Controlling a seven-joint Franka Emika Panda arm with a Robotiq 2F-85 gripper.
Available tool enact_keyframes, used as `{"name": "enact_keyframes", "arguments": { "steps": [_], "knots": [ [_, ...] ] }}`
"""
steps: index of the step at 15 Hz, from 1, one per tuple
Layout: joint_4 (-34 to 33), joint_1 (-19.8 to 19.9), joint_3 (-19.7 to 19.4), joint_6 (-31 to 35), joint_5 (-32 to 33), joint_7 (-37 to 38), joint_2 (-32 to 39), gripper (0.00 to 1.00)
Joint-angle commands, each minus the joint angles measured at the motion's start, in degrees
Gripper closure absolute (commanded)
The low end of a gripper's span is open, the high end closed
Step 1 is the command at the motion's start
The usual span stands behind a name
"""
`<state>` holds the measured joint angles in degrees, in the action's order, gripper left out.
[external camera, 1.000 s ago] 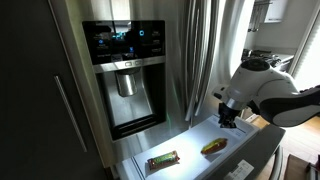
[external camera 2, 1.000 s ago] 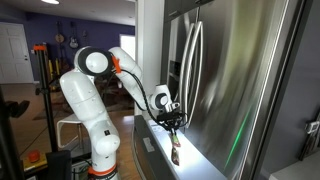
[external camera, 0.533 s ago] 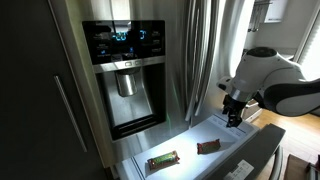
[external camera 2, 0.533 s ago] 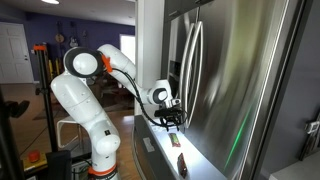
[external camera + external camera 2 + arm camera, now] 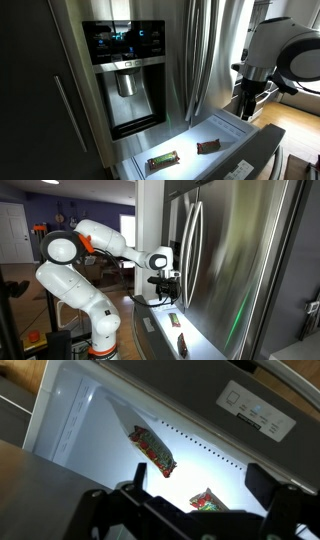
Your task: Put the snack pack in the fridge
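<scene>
The fridge is stainless steel, and its white-lined bottom drawer is pulled out. The snack pack, dark reddish-brown, lies flat on the drawer floor, free of the gripper. In an exterior view the snack pack is the packet nearer the arm. My gripper hangs open and empty above the drawer's right end, well clear of the pack. In the wrist view the snack pack shows whole, left of centre, not hidden by the gripper body.
A longer bar with green edges lies in the same drawer, left of the snack pack, and shows as the packet at the bottom of the wrist view, partly hidden by the gripper body. The black dispenser panel glows blue. Vertical door handles stand beside the arm.
The gripper opened and let go of the snack pack, which now lies in the drawer. The gripper then rose and moved away toward the drawer's right end.
</scene>
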<state>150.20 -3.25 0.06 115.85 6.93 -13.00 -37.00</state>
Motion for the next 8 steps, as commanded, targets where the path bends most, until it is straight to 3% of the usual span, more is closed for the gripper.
{"name": "enact_keyframes", "arguments": {
  "steps": [1, 5, 8],
  "knots": [
    [-1.7, 0.4, 0.4, -5.2, -3.3, 6.8, -1.4, 0.0],
    [-1.7, 0.8, 1.4, -3.3, -2.9, 11.8, -1.8, 0.0],
    [-2.1, 0.3, 1.1, -3.6, -2.1, 10.6, -1.0, 0.0]
  ]
}}
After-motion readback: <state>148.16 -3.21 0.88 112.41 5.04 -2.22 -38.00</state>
